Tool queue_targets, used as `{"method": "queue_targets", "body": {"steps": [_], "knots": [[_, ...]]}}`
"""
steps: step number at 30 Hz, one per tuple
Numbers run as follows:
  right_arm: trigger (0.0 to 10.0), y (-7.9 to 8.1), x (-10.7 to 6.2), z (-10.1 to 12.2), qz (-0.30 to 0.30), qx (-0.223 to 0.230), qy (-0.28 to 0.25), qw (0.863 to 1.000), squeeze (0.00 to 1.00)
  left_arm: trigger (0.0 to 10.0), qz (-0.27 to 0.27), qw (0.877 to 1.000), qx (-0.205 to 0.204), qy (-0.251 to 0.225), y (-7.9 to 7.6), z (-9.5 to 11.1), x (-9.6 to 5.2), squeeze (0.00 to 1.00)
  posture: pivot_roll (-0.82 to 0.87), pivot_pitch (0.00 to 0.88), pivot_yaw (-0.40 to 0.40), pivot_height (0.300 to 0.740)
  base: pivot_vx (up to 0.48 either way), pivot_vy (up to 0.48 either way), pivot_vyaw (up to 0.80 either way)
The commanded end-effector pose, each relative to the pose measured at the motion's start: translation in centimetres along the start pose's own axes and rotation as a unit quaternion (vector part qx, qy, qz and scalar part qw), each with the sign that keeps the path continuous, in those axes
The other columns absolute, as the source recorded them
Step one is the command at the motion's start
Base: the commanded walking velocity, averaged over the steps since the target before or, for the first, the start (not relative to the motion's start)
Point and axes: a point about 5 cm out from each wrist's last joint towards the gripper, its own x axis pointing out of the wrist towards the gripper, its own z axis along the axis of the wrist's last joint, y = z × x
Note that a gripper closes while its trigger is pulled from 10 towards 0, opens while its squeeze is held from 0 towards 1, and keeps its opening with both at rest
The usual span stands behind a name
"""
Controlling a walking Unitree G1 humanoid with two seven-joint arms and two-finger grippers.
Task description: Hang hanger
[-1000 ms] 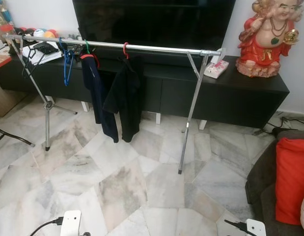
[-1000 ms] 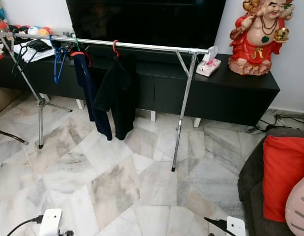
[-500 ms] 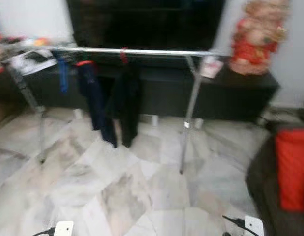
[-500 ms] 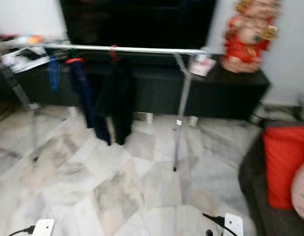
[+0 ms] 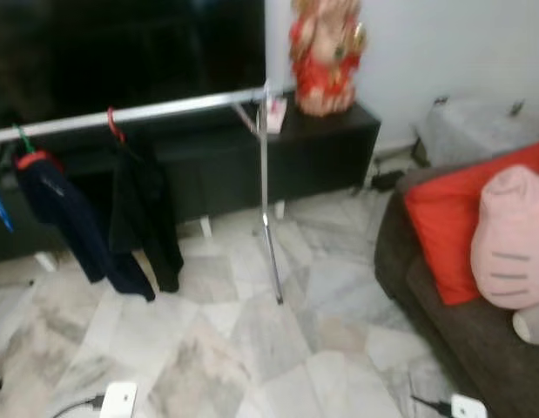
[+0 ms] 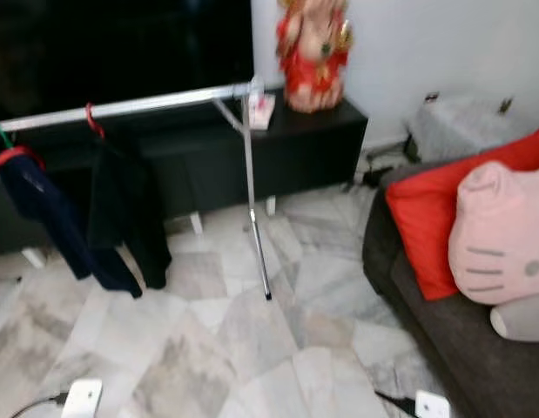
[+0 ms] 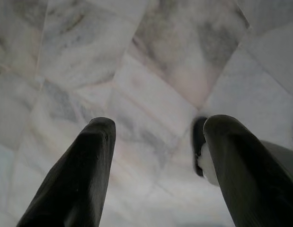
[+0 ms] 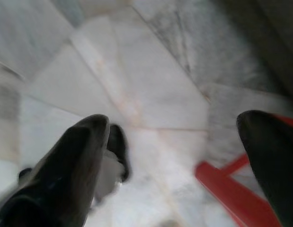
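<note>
A silver clothes rail (image 5: pixel 165 108) runs across the room in front of a low black cabinet (image 5: pixel 321 152), its long axis going from the robot's left toward the middle of the scene and rising slightly toward the right end, where a slanted leg (image 5: pixel 271 231) comes down to the marble floor (image 5: pixel 252 340). A red hanger (image 5: pixel 112 126) is hooked over the rail and carries a black garment (image 5: pixel 143 218); further left a dark blue garment (image 5: pixel 73 226) hangs from a hanger with a green hook (image 5: pixel 23 139). A red figurine (image 5: pixel 326 57) stands on the cabinet. To the right is a dark sofa (image 5: pixel 443 322) with a red cushion (image 5: pixel 448 218) and a pink cushion (image 5: pixel 513 239). The left gripper (image 7: pixel 158 137) points down at the bare marble with its two black fingers wide apart and empty. The right gripper (image 8: pixel 172 137) is likewise spread open and empty above the floor, and a red piece shows by the right-hand finger; what it is cannot be told for certain.
</note>
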Motion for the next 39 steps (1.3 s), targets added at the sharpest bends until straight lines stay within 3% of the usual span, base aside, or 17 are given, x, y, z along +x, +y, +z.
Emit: {"method": "queue_targets", "body": {"steps": [1, 11, 17, 27, 39], "knots": [[10.0, 0.7, 0.1, -0.2, 0.009, 0.002, 0.003, 1.000, 0.00, 10.0, 0.003, 0.999, 0.004, 0.033, 0.1, -1.9, -0.3, 0.00, -0.07, 0.000, 0.006, 0.740, 0.000, 0.000, -0.74], [10.0, 0.9, 0.1, 0.0, 0.019, -0.008, -0.007, 1.000, 0.00, 10.0, -0.001, 0.999, 0.005, 0.035, -0.1, -2.0, -0.3, 0.00, -0.07, 0.000, 0.005, 0.740, 0.000, 0.000, -0.06], [10.0, 1.0, 0.1, 0.1, 0.025, -0.012, -0.011, 1.000, 0.00, 10.0, 0.002, 0.999, 0.007, 0.037, 0.9, -2.5, -0.4, 0.00, -0.07, 0.000, 0.005, 0.740, 0.000, 0.000, 0.67], [10.0, 1.0, 0.1, 0.0, 0.028, 0.002, -0.007, 1.000, 0.00, 10.0, 0.003, 0.999, 0.004, 0.043, 1.0, -3.4, -0.7, 0.00, -0.06, 0.000, 0.003, 0.740, 0.000, 0.000, 0.72], [10.0, 1.1, 0.1, 0.0, 0.028, -0.003, -0.006, 1.000, 0.00, 10.0, 0.005, 0.999, -0.005, 0.032, 1.3, -2.5, -0.5, 0.00, -0.06, 0.000, 0.003, 0.740, 0.000, 0.000, 0.00]]}}
